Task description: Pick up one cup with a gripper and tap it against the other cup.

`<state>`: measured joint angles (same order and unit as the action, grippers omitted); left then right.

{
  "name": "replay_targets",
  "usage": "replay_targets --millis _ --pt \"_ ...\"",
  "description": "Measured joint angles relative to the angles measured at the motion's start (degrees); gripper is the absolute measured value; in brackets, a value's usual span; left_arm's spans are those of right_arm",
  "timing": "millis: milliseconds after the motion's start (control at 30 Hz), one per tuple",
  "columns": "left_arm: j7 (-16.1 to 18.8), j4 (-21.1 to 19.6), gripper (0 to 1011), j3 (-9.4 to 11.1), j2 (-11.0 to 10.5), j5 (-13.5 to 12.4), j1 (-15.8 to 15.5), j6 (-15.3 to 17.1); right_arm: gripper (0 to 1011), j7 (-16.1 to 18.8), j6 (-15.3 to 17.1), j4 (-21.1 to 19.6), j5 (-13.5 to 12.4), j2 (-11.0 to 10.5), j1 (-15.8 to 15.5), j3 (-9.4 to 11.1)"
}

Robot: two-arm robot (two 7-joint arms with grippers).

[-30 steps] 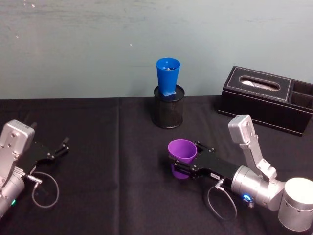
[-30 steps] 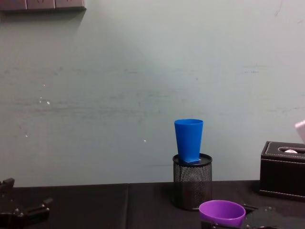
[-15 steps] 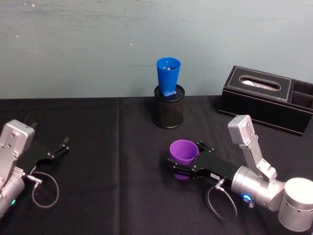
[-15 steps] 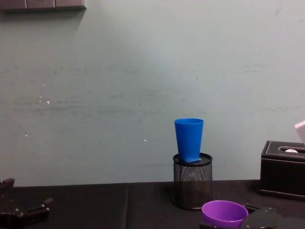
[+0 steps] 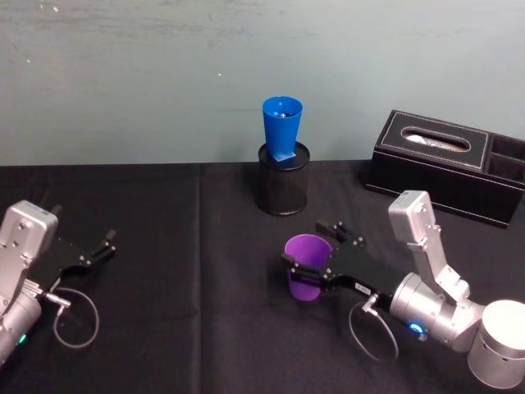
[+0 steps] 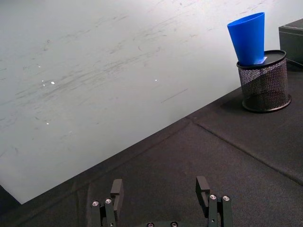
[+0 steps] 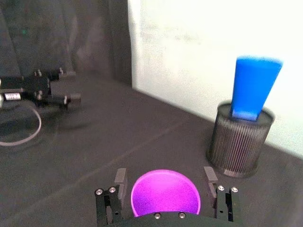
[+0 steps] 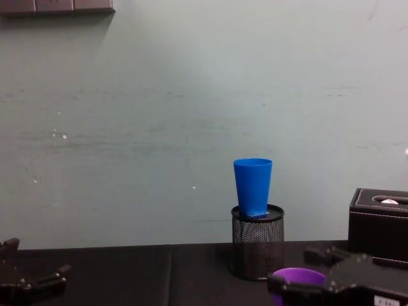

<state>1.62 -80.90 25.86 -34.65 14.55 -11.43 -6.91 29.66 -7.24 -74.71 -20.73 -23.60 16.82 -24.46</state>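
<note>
Head view: right claw (image 5: 318, 253) straddles the purple tumbler (image 5: 307, 267), fingers wide — cup just let go, now lift and back away, leaving it standing.

Pale scuffed teal wall (image 8: 159, 115), black-clothed table (image 5: 197, 246)

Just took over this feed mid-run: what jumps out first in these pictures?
The bright blue cup stands out most, sitting on top of the black mesh pen holder at the back of the black-clothed table. Nearer, the purple cup stands upright on the cloth between the open fingers of the right gripper. The left gripper rests open at the table's left edge.
</note>
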Motion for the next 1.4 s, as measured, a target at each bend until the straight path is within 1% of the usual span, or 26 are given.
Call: replay_targets --millis 67,133,167,200,267,300,333,367,400,433,467,500,533,600,633,667,700,733,767,867,967,1067,1133,1233,1400 --pt "0.0 0.0 1000 0.0 0.0 0.0 0.0 0.0 1002 -0.2 -1.4 -0.5 0.1 0.1 -0.4 0.6" --pt "0.0 0.0 1000 0.0 0.0 0.0 0.0 0.0 1002 -0.3 -3.0 -1.1 -0.2 0.4 -0.9 1.6" --pt "0.0 0.0 1000 0.0 0.0 0.0 0.0 0.0 1002 -0.3 -3.4 -1.3 -0.6 0.5 -1.1 2.0" --pt "0.0 0.0 1000 0.0 0.0 0.0 0.0 0.0 1002 -0.4 -4.0 -1.7 -1.5 0.8 -1.6 3.0" --pt "0.0 0.0 1000 0.0 0.0 0.0 0.0 0.0 1002 -1.0 -4.2 -2.0 -2.2 1.2 -2.0 4.0" --pt "0.0 0.0 1000 0.0 0.0 0.0 0.0 0.0 1002 -1.4 -4.3 -2.2 -2.7 1.5 -2.2 4.6" --pt "0.0 0.0 1000 0.0 0.0 0.0 0.0 0.0 1002 -2.7 -4.3 -2.5 -3.2 2.0 -2.6 5.9" --pt "0.0 0.0 1000 0.0 0.0 0.0 0.0 0.0 1002 -3.6 -4.3 -2.6 -3.3 2.3 -2.8 6.4" --pt "0.0 0.0 1000 0.0 0.0 0.0 0.0 0.0 1002 -5.7 -4.0 -2.8 -3.3 2.9 -3.3 7.6" --pt "0.0 0.0 1000 0.0 0.0 0.0 0.0 0.0 1002 -5.7 -4.0 -2.8 -3.3 2.9 -3.3 7.6" --pt "0.0 0.0 1000 0.0 0.0 0.0 0.0 0.0 1002 -8.2 -3.5 -3.0 -3.0 3.6 -3.7 8.6" --pt "0.0 0.0 1000 0.0 0.0 0.0 0.0 0.0 1002 -9.7 -3.2 -3.1 -2.6 3.9 -3.9 9.1" --pt "0.0 0.0 1000 0.0 0.0 0.0 0.0 0.0 1002 -12.7 -2.4 -3.3 -1.6 4.7 -4.2 10.0" --pt "0.0 0.0 1000 0.0 0.0 0.0 0.0 0.0 1002 -15.7 -1.6 -3.3 -0.3 5.3 -4.4 10.7" --pt "0.0 0.0 1000 0.0 0.0 0.0 0.0 0.0 1002 -18.7 -0.7 -3.3 1.0 6.0 -4.6 11.3" --pt "0.0 0.0 1000 0.0 0.0 0.0 0.0 0.0 1002 -18.7 -0.7 -3.3 1.0 6.0 -4.6 11.3" --pt "0.0 0.0 1000 0.0 0.0 0.0 0.0 0.0 1002 -21.3 0.3 -3.2 2.3 6.7 -4.7 11.8" --pt "0.0 0.0 1000 0.0 0.0 0.0 0.0 0.0 1002 -22.8 0.9 -3.2 3.0 7.0 -4.7 12.0" --pt "0.0 0.0 1000 0.0 0.0 0.0 0.0 0.0 1002 -25.2 1.9 -2.9 4.3 7.6 -4.7 12.4" --pt "0.0 0.0 1000 0.0 0.0 0.0 0.0 0.0 1000 -28.2 3.6 -2.1 6.1 8.5 -4.4 12.9" --pt "0.0 0.0 1000 0.0 0.0 0.0 0.0 0.0 1002 -29.3 4.6 -1.5 7.1 9.1 -4.2 13.3" --pt "0.0 0.0 1000 0.0 0.0 0.0 0.0 0.0 1002 -29.6 4.9 -1.3 7.6 9.3 -4.1 13.5" --pt "0.0 0.0 1000 0.0 0.0 0.0 0.0 0.0 1002 -29.3 5.0 -1.2 7.9 9.5 -4.0 13.6" --pt "0.0 0.0 1000 0.0 0.0 0.0 0.0 0.0 1002 -27.9 5.1 -1.2 7.8 9.4 -3.9 13.8" --pt "0.0 0.0 1000 0.0 0.0 0.0 0.0 0.0 1000 -28.0 5.1 -1.1 7.8 9.5 -3.9 13.8"
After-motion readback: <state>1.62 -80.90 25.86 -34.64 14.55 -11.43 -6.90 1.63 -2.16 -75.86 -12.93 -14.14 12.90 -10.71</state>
